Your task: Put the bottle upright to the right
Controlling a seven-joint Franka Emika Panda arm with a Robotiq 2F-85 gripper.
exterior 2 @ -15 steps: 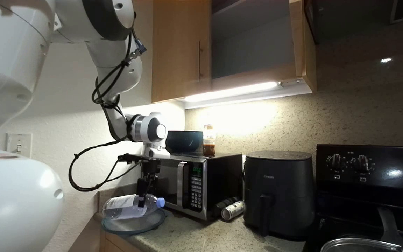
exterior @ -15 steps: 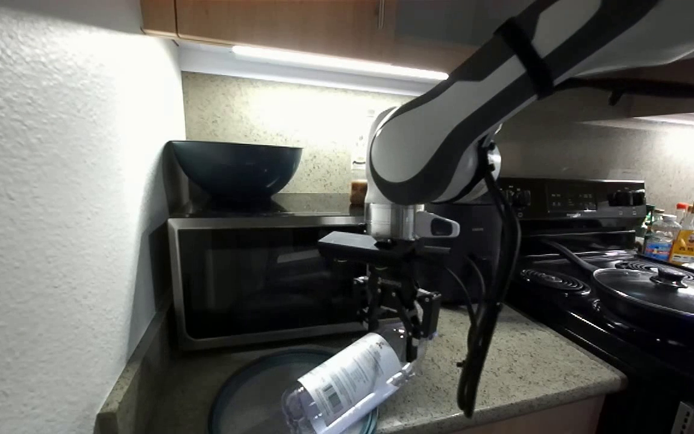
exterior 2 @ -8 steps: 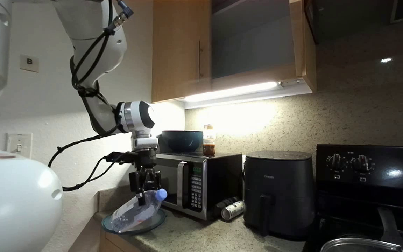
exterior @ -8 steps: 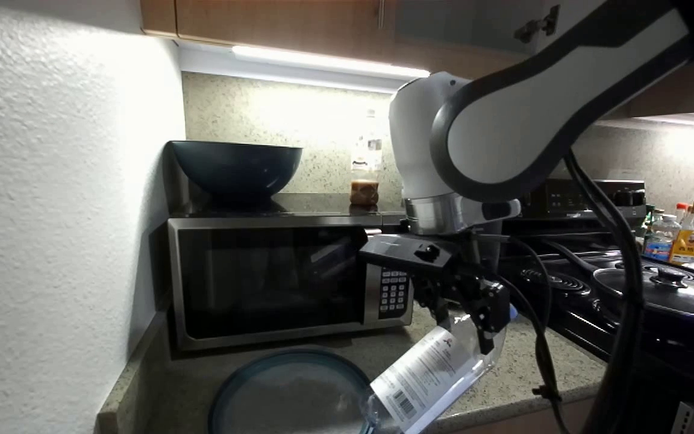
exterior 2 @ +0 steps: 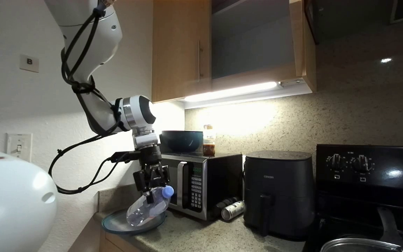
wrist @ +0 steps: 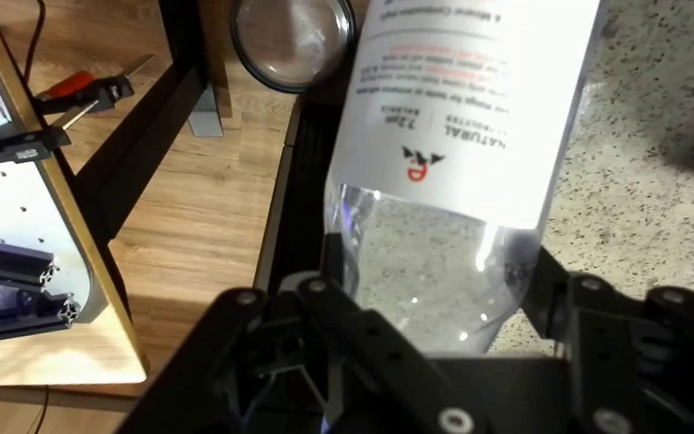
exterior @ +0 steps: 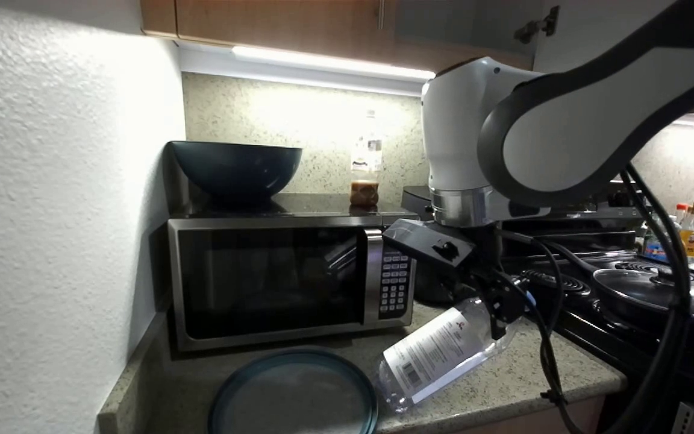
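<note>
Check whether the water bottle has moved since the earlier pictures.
Yes. In an exterior view, the water bottle has shifted toward the picture's right, judged against the unmoved microwave.

Wrist vw, btl (wrist: 452, 150) cropped, gripper (wrist: 436, 270) blurry

Standing back from the claw (wrist: 437, 266), both exterior views face the microwave (exterior: 271, 280) beyond it; the wrist view looks down closely along the claw's fingers (wrist: 552, 295).
</note>
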